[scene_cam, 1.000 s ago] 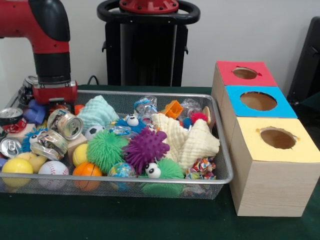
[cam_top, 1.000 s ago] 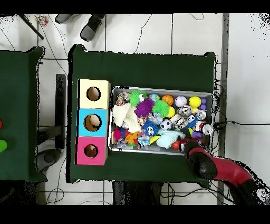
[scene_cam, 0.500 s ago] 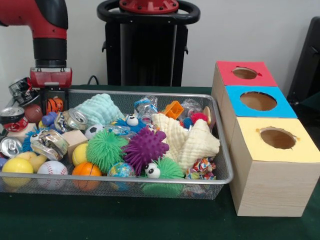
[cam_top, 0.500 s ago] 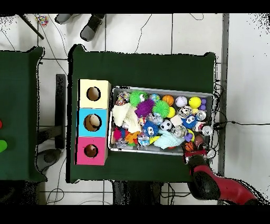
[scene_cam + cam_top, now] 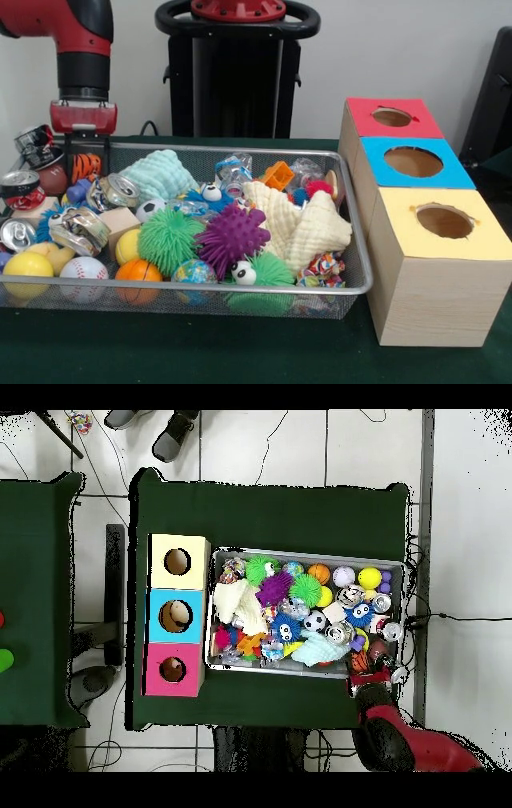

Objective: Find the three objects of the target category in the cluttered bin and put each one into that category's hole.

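3 holed boxes [image 5: 424, 240], 1 wire bin [image 5: 356, 264], 5 cans [image 5: 76, 228]

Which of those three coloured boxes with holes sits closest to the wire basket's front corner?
The yellow-topped box. It stands beside the basket at its front right corner; the blue one and red one line up behind it.

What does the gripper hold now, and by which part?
Nothing. The gripper hangs over the bin's far corner, among toys, and no grasp shows.

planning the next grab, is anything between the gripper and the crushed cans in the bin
Nothing visible blocks it. The gripper hangs at the bin's far corner, and the crushed cans lie exposed on top of the clutter beside it.
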You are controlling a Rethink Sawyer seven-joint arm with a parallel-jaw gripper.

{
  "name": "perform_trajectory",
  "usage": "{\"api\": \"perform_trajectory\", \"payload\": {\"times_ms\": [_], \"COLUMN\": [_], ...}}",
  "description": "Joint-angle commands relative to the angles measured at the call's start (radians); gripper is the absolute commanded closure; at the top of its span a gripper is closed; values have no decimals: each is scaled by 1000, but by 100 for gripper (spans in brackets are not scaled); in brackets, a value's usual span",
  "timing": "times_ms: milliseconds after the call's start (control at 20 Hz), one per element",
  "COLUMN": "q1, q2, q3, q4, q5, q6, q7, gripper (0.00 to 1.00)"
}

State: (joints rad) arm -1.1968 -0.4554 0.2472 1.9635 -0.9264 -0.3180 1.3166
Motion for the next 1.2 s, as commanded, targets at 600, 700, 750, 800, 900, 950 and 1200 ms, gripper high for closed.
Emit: {"api": "perform_trajectory", "payload": {"times_ms": [600, 700, 750, 800, 900, 950, 1200], "q1": [-17, -31, -37, -43, -53, -57, -60], "q2": [72, 68, 65, 63, 58, 55, 18], "q3": [-214, -199, -191, -185, -174, -170, -144], "q4": [101, 105, 107, 109, 114, 117, 146], "q5": [-98, -98, -100, -102, -103, -101, -74], "q6": [128, 152, 161, 170, 185, 191, 215], "q7": [105, 99, 95, 92, 86, 84, 83], "gripper": [100, 100, 100, 100, 100, 100, 100]}}
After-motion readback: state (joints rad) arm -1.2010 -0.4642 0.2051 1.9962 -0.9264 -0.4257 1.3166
